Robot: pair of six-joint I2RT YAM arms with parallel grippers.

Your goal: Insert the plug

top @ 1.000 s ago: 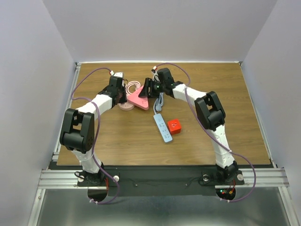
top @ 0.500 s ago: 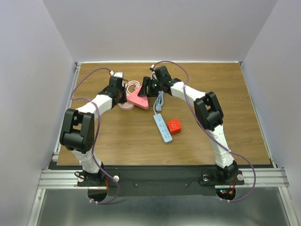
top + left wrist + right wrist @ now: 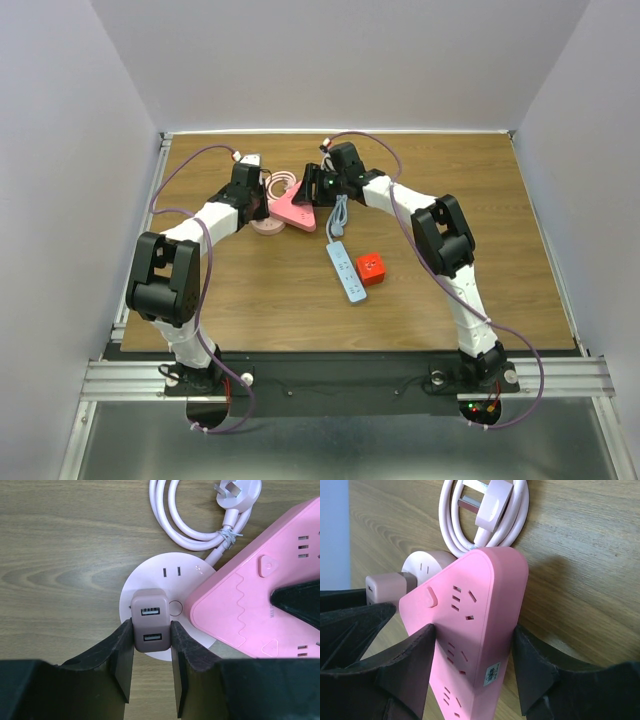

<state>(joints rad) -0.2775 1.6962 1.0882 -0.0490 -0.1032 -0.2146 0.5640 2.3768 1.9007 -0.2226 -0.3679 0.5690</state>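
Since the earlier top view, the right wrist has crept slightly left and away from the bases. Nothing else has shifted.

**Left gripper** (image 3: 151, 630): jaws narrowed onto a mauve USB charger (image 3: 150, 611), one pad on each flank. The charger sits in a round pink socket (image 3: 165, 570).

**Right gripper** (image 3: 474, 635): jaws set wide, and its fingers (image 3: 415, 650) appear to press the slotted face and the opposite side of the triangular pink power strip (image 3: 470, 595). One corner of that strip overlaps the round socket. A coiled pink cable (image 3: 185, 520) lies just beyond it.

**Task item:** the red plug (image 3: 371, 267) rests on the table (image 3: 480, 200), just beside the right side of the light blue power strip (image 3: 345, 272). It is well apart from both grippers and unheld.

**Probable faults:**
- Lifting the charger may drag the round socket up with it. The right gripper is on the pink strip, not on the socket base.
- Moving the pink strip may shift the socket under the charger and skew the left grip.
- The blue strip is unbraced. Pressing the plug in could slide it.
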